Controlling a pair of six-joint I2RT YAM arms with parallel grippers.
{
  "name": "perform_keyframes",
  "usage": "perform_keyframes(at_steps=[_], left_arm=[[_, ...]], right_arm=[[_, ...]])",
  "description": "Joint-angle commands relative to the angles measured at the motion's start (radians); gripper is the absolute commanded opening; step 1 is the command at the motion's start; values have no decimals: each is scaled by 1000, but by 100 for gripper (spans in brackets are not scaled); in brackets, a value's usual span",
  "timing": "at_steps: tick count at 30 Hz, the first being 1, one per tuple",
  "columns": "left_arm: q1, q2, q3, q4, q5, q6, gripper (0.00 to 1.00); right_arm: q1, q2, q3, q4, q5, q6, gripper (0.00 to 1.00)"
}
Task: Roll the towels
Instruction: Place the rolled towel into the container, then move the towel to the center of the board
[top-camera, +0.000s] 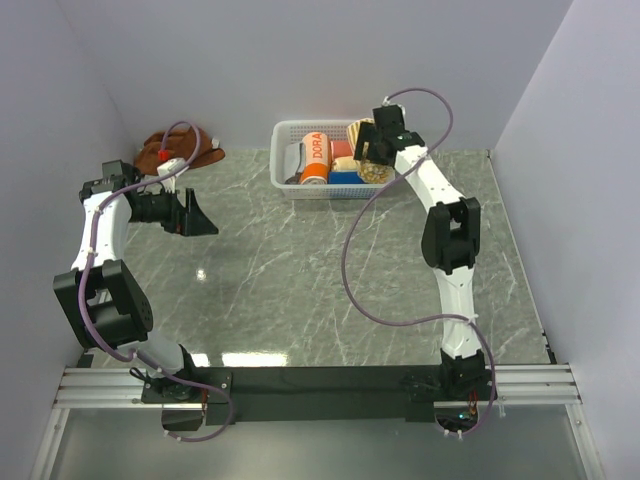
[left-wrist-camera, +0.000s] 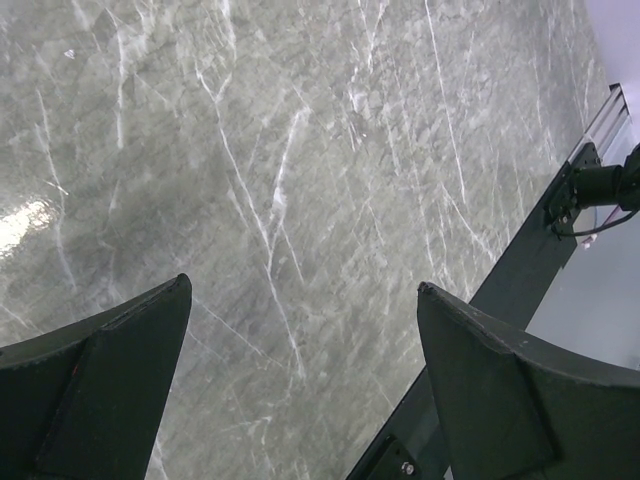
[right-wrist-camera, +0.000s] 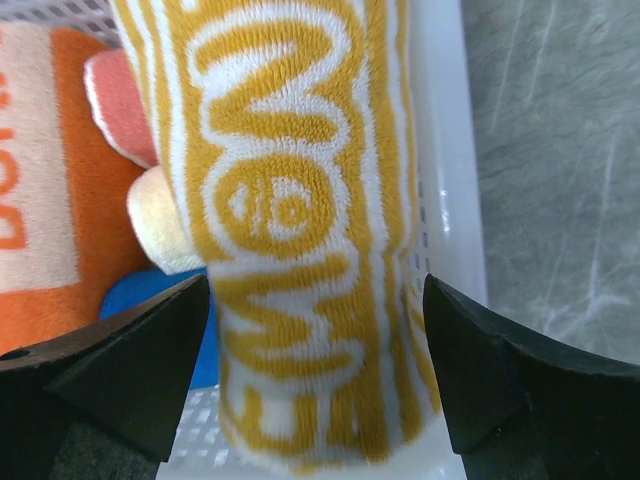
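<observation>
The cream-yellow towel (right-wrist-camera: 300, 230), with orange stripes and lettering, is rolled and stands at the right end of the white basket (right-wrist-camera: 440, 150). My right gripper (right-wrist-camera: 318, 300) is open with one finger on each side of the roll. In the top view the right gripper (top-camera: 372, 150) hangs over the basket (top-camera: 290, 130) and covers most of this towel (top-camera: 378, 172). The rust-brown towel (top-camera: 165, 150) lies crumpled at the back left of the table. My left gripper (top-camera: 200, 215) is open and empty in front of it, above bare marble (left-wrist-camera: 305, 300).
The basket also holds the orange "DORA" roll (top-camera: 316, 160) (right-wrist-camera: 40, 200), a blue roll (top-camera: 345, 178) (right-wrist-camera: 150, 290) and a pink-red roll (right-wrist-camera: 115, 100). White walls enclose the table on three sides. The black mounting rail (left-wrist-camera: 520, 270) runs along the near edge.
</observation>
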Motion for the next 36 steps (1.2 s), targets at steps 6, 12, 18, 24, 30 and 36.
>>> perform_keyframes(at_steps=[6, 12, 18, 24, 30, 36], left_arm=[[-3, -58, 30, 98, -45, -76, 99], [-3, -31, 143, 164, -152, -176, 99], [-84, 28, 260, 240, -344, -231, 99], [-287, 15, 194, 365, -520, -281, 99], [-382, 6, 107, 451, -539, -387, 99], [-358, 128, 142, 598, -751, -481, 99]], right_arm=[[-18, -185, 47, -26, 17, -17, 95], [-21, -289, 4, -65, 57, -111, 96], [-21, -496, -167, -150, -66, -255, 97], [-33, -743, -492, -169, -153, -384, 98], [-62, -944, -819, -131, -315, -404, 98], [-85, -1058, -1039, -85, -379, -373, 98]])
